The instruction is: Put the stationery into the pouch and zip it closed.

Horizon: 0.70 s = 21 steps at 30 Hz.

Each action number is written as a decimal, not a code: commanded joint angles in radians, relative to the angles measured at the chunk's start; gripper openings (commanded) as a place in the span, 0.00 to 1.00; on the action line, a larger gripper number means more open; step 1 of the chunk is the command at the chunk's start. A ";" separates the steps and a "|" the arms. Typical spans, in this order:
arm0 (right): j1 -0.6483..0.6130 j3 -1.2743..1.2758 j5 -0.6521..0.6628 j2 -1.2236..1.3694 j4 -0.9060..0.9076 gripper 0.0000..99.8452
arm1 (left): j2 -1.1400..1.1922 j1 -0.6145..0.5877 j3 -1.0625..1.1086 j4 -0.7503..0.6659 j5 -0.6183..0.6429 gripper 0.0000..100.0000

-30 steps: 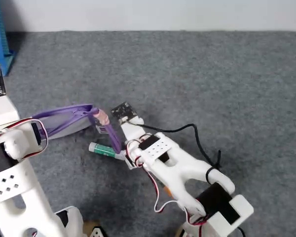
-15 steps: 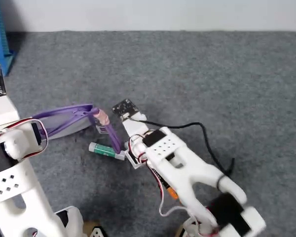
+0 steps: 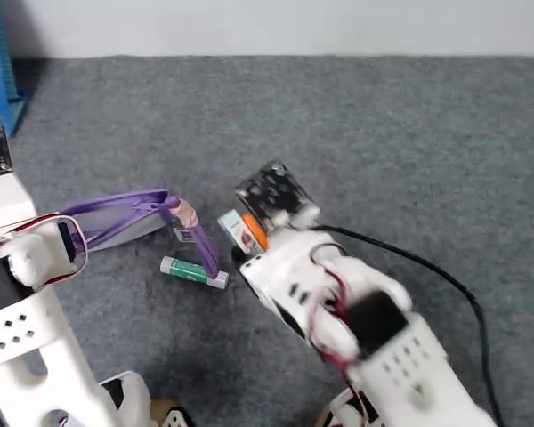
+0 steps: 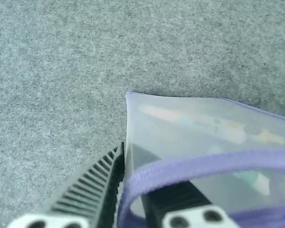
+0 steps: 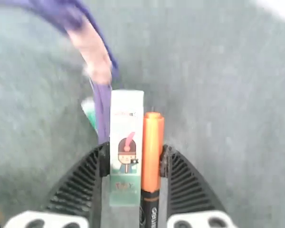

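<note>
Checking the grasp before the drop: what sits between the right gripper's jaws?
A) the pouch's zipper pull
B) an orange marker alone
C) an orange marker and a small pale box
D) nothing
C: the right wrist view shows the orange marker and the small pale box side by side, clamped in the right gripper.

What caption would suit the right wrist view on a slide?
Right gripper clamps an orange marker and a small illustrated box side by side over grey carpet, purple pouch strap just beyond.
</note>
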 commanded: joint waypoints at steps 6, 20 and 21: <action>-0.107 -0.095 0.008 -0.159 -0.291 0.01 | -0.015 0.000 -0.004 -0.011 -0.008 0.01; -0.286 -0.074 0.005 -0.038 -1.175 0.01 | -0.015 0.057 0.004 -0.012 -0.005 0.01; -0.286 -0.061 0.006 -0.019 -1.237 0.01 | -0.015 0.068 0.008 -0.012 -0.005 0.01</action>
